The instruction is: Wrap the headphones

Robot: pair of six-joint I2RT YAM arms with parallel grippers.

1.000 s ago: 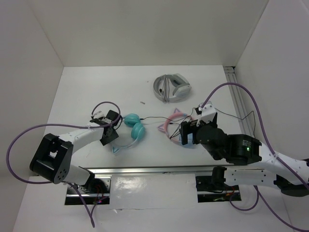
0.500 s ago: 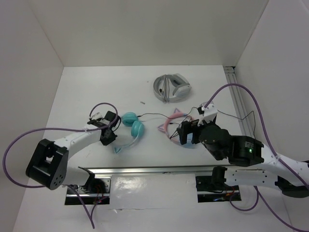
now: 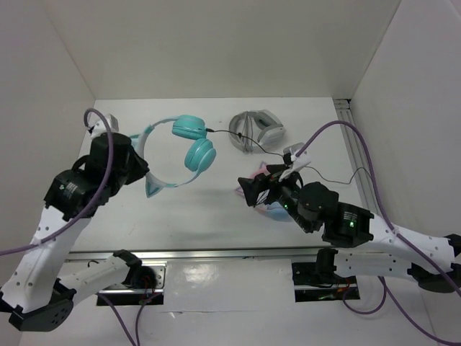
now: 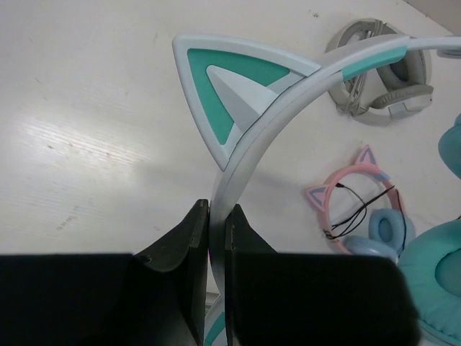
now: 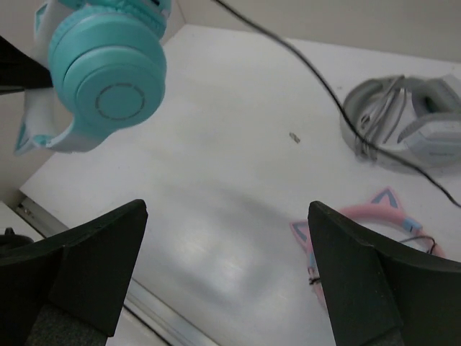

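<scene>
The teal headphones (image 3: 193, 144) hang in the air above the table's back left, both round earcups (image 5: 108, 79) close together. My left gripper (image 3: 140, 167) is shut on the pale headband (image 4: 241, 155), just below one pointed cat ear (image 4: 223, 94). The thin black cable (image 3: 241, 138) trails from the earcups to the right, over the table. It crosses the right wrist view (image 5: 324, 79) too. My right gripper (image 3: 252, 193) is open and holds nothing. It hovers right of centre, above the table, and points left toward the hanging earcups.
A pink-banded cat-ear pair (image 3: 261, 171) with blue earcups lies under my right gripper, also in the left wrist view (image 4: 360, 202). A grey-white folded pair (image 3: 256, 130) lies at the back centre. A metal rail (image 3: 216, 254) runs along the near edge.
My left gripper closed on the headband and lifted the teal headphones off the table, up and toward the back left. The right gripper turned to face left.
</scene>
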